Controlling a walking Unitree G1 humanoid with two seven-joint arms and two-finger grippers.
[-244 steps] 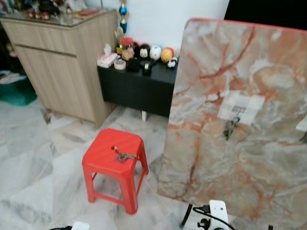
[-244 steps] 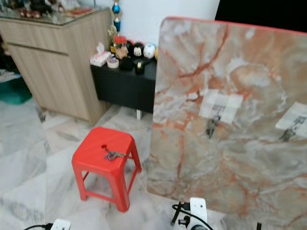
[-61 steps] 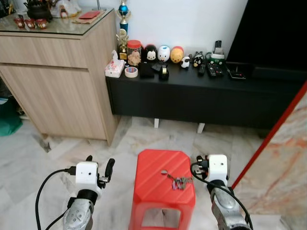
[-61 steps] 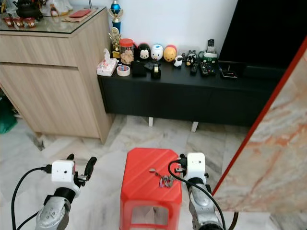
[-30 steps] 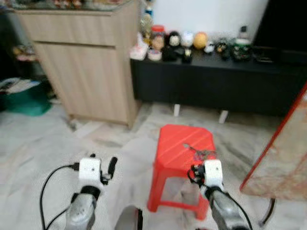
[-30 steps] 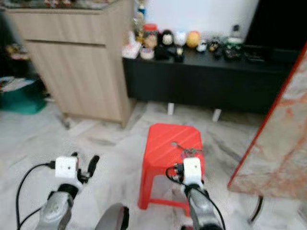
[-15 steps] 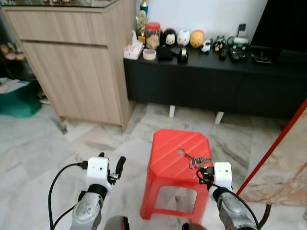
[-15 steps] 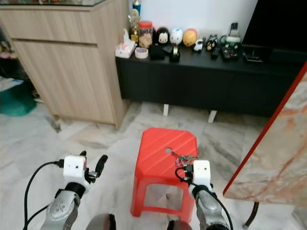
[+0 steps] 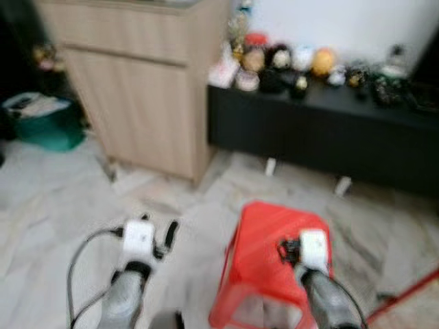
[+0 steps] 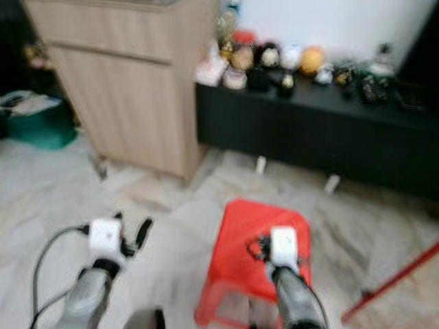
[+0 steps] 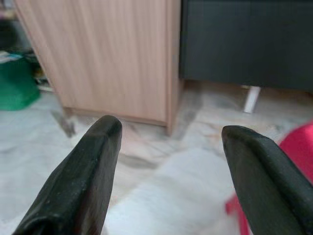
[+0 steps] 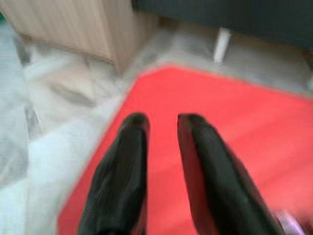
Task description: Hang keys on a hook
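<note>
1. Blurred room — marble floor, wooden cabinet, black console with small figurines behind.
2. Right gripper, fingers nearly together with a slim gap, hovers over the red stool.
3. Keys — a blurred metallic bit on the stool just beside the right finger.
4. Left gripper, fingers wide apart, over floor beside the stool.

Right pincer now over the red stool, view newly blurred.
</note>
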